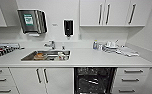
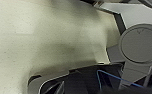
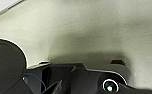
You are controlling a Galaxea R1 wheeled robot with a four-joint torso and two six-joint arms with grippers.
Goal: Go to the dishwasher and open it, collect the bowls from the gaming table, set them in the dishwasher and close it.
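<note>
The dishwasher [image 1: 94, 80] sits under the white counter [image 1: 92, 58], right of the sink cupboard. Its front is open, showing a dark interior with wire racks. I face it from a short distance. The gaming table and the bowls are out of view. In the left wrist view, dark parts of my left gripper [image 2: 78, 81] hang over pale speckled floor. In the right wrist view, my right gripper [image 3: 67, 78] hangs over the same kind of floor. Neither view shows anything held.
A steel sink [image 1: 27, 58] with a tap [image 1: 51, 45] holds some items. A bottle [image 1: 95, 45] and white dishes [image 1: 113, 46] stand at the counter's back right. White drawers [image 1: 132, 75] stand right of the dishwasher; a wall closes the right side. A paper dispenser [image 1: 33, 21] hangs above.
</note>
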